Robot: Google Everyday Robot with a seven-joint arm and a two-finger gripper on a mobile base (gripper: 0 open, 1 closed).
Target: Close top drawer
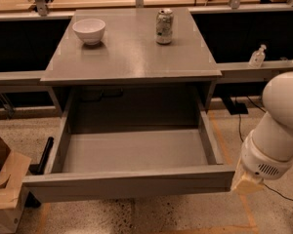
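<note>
— How is the arm sitting?
— The white arm [279,130] bends down from the right, all smooth rounded joints. The gripper [245,183] is its tan tip, low at the right end of the top drawer [132,185] front. Whether it is clenched or released, I cannot tell.
— And the drawer?
— It's pulled out, stretching left from the jaws: one matte grey box with a flat front.
— Anything else?
— Up beyond the jaws, the grey tabletop [132,62] carries one round white bowl [89,30] and one metal can [164,26].

One bowl [89,30], one can [164,27], one top drawer [129,183], one gripper [246,183] beside its front's right end
</note>
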